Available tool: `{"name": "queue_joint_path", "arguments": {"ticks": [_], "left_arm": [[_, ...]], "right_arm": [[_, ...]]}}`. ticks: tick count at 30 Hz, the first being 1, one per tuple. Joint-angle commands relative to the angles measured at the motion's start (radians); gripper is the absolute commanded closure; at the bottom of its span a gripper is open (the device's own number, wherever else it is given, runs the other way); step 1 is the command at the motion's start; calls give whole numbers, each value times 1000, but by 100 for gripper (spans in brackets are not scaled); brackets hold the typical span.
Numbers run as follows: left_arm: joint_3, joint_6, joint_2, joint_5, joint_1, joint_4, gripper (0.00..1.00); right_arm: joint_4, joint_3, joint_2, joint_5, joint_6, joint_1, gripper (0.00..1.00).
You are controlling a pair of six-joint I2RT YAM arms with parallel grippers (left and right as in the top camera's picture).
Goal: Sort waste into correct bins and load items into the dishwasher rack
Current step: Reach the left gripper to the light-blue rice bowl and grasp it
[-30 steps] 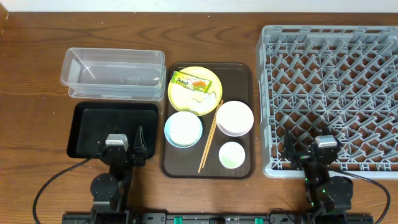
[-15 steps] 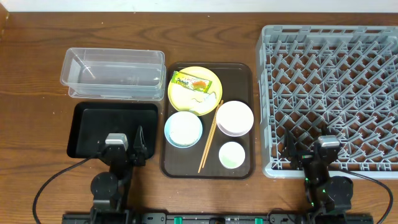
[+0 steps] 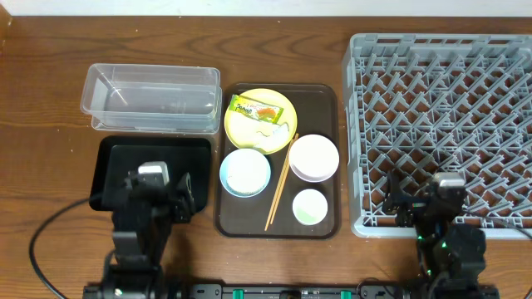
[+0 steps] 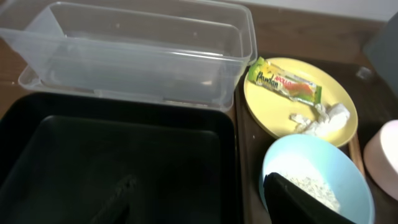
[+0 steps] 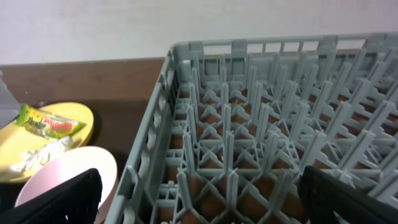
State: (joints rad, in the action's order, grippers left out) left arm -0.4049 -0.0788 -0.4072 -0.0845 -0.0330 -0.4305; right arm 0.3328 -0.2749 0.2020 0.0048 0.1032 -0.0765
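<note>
Nothing picked up yet. Left hand (image 4: pixel 211 196) hovers over the black bin (image 3: pixel 125 166) at near left, fingers apart, empty. Right hand (image 5: pixel 199 199) is at the near edge of the dish rack (image 3: pixel 440 108) on the right, fingers wide apart, empty.

A clear bin (image 3: pixel 151 100) sits far left on the worktop (image 3: pixel 50 124), just behind the black one. A brown tray (image 3: pixel 320 95) sits in the centre between bins and rack.
- Yellow plate (image 3: pixel 241 129) at the far end of the tray, with the snack wrapper (image 3: pixel 261 110) and crumpled tissue (image 3: pixel 278 133) lying on it.
- Blue bowl (image 3: pixel 245 172) near left, whitish bits inside.
- Pink bowl (image 3: pixel 313 158) to its right, green cup (image 3: pixel 309 207) nearest.
- Chopsticks (image 3: pixel 280 184) lie slanted between the bowls.

Likely first pick is the wrapper.
- It looks light, thin and crinkly, probably slick. It lies flat, so pinch a short end or a lifted edge, not the middle.
- The tissue looks soft and weightless, so any pinch holds.
- The bowls and plate look stiff and smooth, maybe breakable. Grip over the rim.
- The chopsticks are thin and may roll. Take them mid-length.
</note>
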Motion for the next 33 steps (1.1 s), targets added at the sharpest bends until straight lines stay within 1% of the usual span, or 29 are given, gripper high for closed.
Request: {"name": "queue_joint_path", "arguments": {"ticks": [1,4,11,13,16,18,23,26,30,33], "left_arm": [[-123,-9,-122,-13,3,-66,33],[-229,-8,-243,-50,3,-172,33],[-487,-8,-521,-140,3,-476,33],[-521,-8,-561,-140,3,-505,33],[-529,-9,-599,-153,3,-500,33],[-529,-9,-618,-191,3,-484,33],[-529,-10,-665,-377,-2,-340,33],[-529,-25,-704,-368,-37,-262,33],[-529,-28,-782,-366,-129,-172,34],[-529,-47,-839,-288,-210,-135,34]], "right_arm": [[54,-110,105,17,16,6,1],[123,-200,214,15,16,6,1],[350,-431,487,14,13,6,1],[393,-478,541,13,12,6,1],[424,-528,605,11,13,6,1],[418,-536,623,-3,12,6,1],[404,-537,623,-5,12,6,1],[400,-537,623,-5,12,6,1],[401,-536,623,-5,12,6,1],[401,-536,623,-5,12,6,1]]}}
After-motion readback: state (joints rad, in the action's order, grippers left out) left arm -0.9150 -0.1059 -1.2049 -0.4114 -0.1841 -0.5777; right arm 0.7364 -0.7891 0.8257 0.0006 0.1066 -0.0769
